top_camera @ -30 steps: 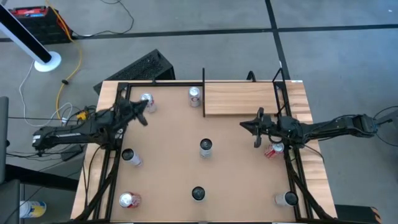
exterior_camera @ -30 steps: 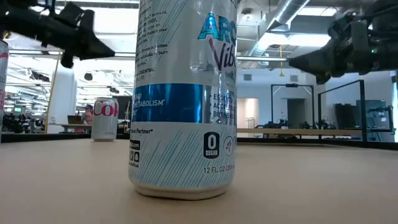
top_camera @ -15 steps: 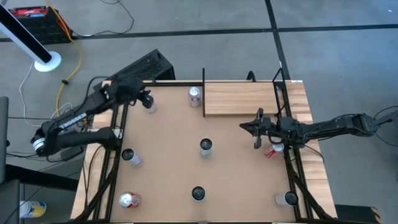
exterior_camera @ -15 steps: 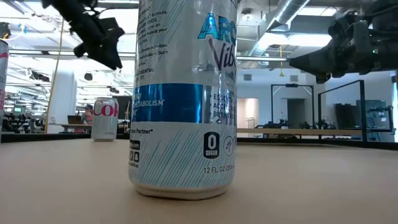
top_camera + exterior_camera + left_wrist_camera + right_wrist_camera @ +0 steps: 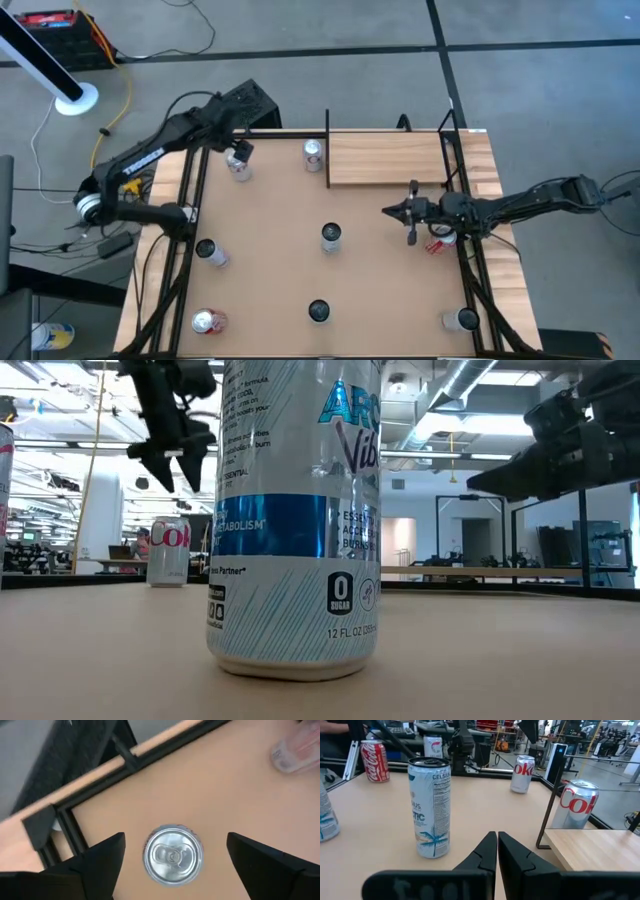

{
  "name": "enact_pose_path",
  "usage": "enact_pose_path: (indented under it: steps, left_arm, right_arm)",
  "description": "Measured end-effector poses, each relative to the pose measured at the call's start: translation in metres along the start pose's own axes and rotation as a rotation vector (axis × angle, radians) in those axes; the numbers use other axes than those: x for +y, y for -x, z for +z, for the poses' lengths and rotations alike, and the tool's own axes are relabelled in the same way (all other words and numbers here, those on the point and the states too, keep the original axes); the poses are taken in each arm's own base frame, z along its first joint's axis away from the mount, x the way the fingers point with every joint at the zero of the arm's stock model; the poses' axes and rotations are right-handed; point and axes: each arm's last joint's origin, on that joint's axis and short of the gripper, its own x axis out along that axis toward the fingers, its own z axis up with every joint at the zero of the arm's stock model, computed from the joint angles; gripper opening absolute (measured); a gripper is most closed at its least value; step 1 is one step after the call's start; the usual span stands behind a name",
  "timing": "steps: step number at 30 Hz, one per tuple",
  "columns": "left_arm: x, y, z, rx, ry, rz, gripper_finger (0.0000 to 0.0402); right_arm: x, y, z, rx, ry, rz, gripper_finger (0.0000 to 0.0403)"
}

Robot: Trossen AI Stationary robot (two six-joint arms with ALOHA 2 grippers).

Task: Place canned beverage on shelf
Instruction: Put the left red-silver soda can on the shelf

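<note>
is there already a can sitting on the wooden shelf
No. In the high view the shelf shows bare wood; the nearest can stands on the table beside the shelf's left end.

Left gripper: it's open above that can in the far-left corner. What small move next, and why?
Probably lower it straight down. The left gripper hangs open above the silver can, which stands upright and centred between the fingers, not yet touched. The shelf holds no can.
</note>
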Motion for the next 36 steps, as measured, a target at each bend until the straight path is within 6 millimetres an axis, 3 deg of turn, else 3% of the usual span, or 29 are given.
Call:
enact_pose_path:
  steps: [8, 17, 22, 31, 36]
  left_arm:
    - [0.000, -0.037, 0.003, 0.144, -0.020, -0.049, 0.0339]
    - [-0.002, -0.058, -0.001, 0.256, -0.079, -0.018, 0.0339]
    - [-0.003, -0.064, -0.007, 0.343, -0.126, -0.029, 0.0339]
    - [-0.004, -0.065, -0.007, 0.346, -0.135, -0.039, 0.0339]
    - [-0.003, -0.064, -0.009, 0.361, -0.155, -0.041, 0.0317]
  right_arm:
    - [0.000, 0.000, -0.001, 0.006, 0.006, 0.000, 0.0042]
    - [0.000, 0.000, -0.001, 0.009, 0.009, 0.000, 0.0042]
    - [0.000, 0.000, -0.001, 0.009, 0.009, 0.000, 0.0042]
    - [0.000, 0.000, -0.001, 0.012, 0.009, 0.000, 0.0042]
    - [0.000, 0.000, -0.001, 0.013, 0.009, 0.000, 0.0042]
